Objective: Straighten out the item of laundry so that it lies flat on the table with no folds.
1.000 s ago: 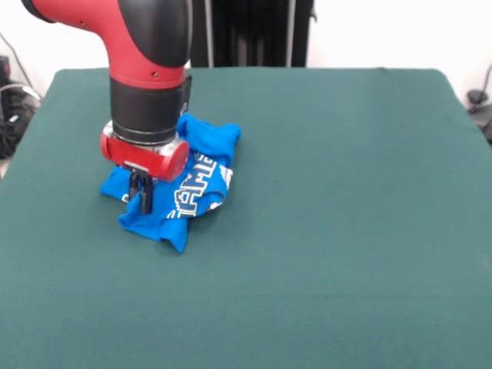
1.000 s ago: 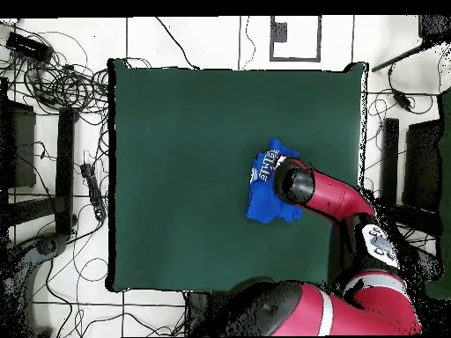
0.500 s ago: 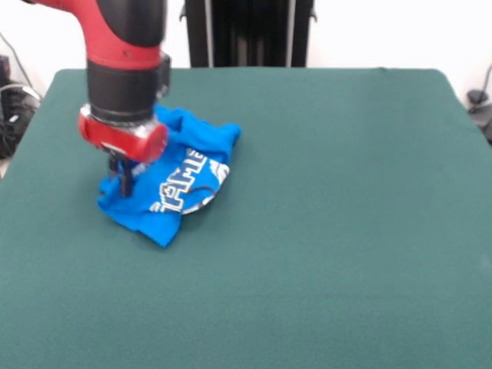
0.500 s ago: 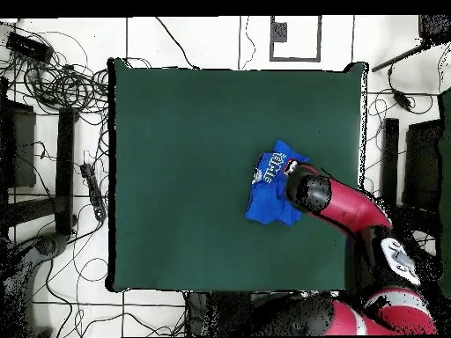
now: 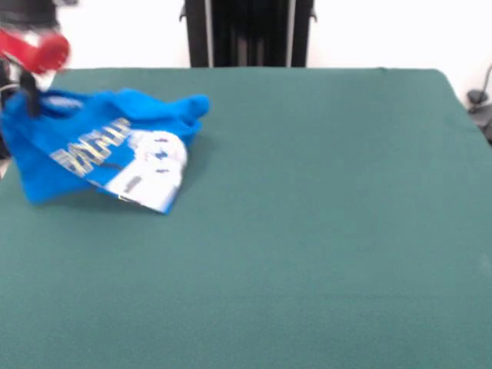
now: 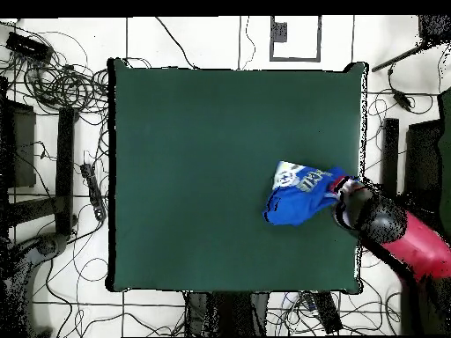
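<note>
The shirt (image 5: 100, 157) hangs stretched from my gripper (image 5: 31, 96), which is clamped on its edge at the table's (image 5: 323, 231) side border, print showing. I'd stop dragging before it leaves the table, then lower and release so it settles flat. A second ago it lay crumpled well inside that border; it has since been pulled outward and opened.
</note>
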